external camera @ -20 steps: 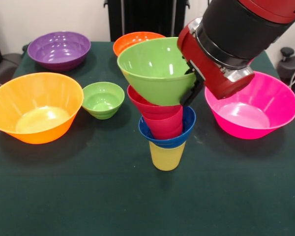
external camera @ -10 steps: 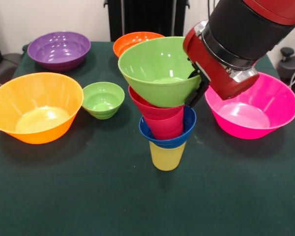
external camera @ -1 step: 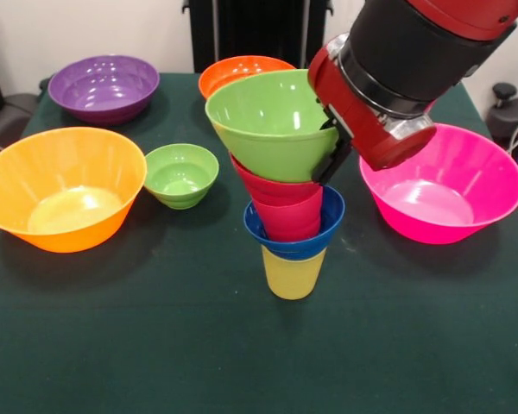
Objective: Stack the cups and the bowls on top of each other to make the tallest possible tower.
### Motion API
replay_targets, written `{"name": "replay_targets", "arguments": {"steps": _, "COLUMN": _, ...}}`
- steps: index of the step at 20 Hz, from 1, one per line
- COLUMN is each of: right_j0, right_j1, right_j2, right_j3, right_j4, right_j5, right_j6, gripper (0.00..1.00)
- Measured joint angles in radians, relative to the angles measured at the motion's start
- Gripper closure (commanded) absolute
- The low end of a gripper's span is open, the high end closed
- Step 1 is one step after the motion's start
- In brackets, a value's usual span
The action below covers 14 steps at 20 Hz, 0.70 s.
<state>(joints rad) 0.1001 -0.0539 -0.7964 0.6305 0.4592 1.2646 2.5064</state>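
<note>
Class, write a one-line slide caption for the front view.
Gripper holds medium green plastic bowl atop the tower.

Even, bright room lighting from overhead. Soft, short shadows lie beneath the bowls on the dark green cloth-covered table [external camera @ -1 step: 155,345]. White glare spots show inside the glossy large pink plastic bowl [external camera @ -1 step: 445,191] and the glossy medium purple plastic bowl [external camera @ -1 step: 104,86]. Focus is slightly soft throughout.

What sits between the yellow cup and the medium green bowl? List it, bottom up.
In the front view, between the yellow cup and the medium green bowl: the blue bowl, the red cup, then the red bowl.
</note>
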Motion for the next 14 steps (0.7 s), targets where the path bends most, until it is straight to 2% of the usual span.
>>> {"name": "replay_targets", "arguments": {"steps": 14, "right_j0": 0.005, "right_j1": -0.017, "right_j2": 0.001, "right_j3": 0.039, "right_j4": -0.021, "right_j5": -0.039, "right_j6": 0.0, "gripper": 1.0}}
